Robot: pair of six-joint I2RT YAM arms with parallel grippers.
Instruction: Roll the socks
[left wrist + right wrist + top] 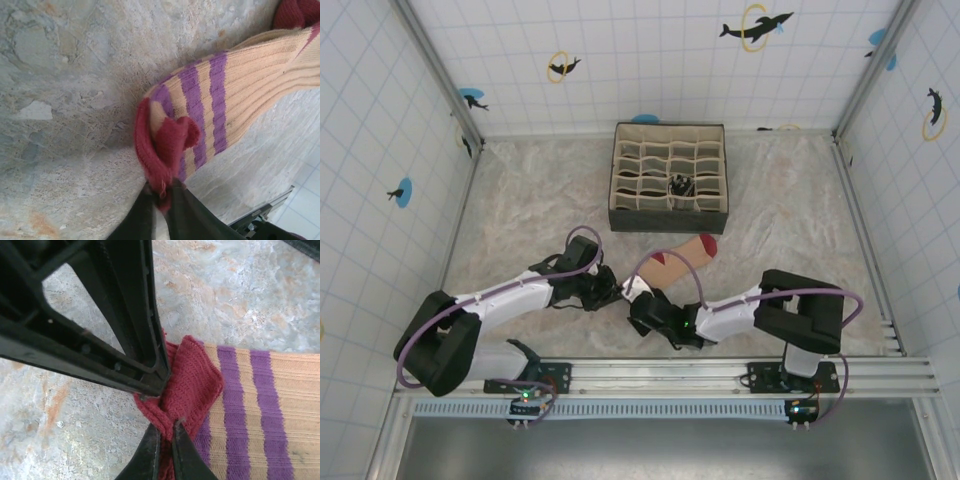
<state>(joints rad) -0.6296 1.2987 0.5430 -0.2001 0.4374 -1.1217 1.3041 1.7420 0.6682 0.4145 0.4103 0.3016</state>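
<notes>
Rolling is seemingly only starting: peach ribbed fabric sock with purple stripes (685, 250) is lying stretched on the mottled stone worktop (520, 210), left pincer (161, 192) and right pincer (166, 434) both clamping its dark red cuff (195, 375)

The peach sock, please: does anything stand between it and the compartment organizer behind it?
Nothing visible does: only bare tabletop lies between the peach sock and the organizer. The left gripper and right gripper pinch its red cuff.

Bright, even light; faint soft shadows.
</notes>
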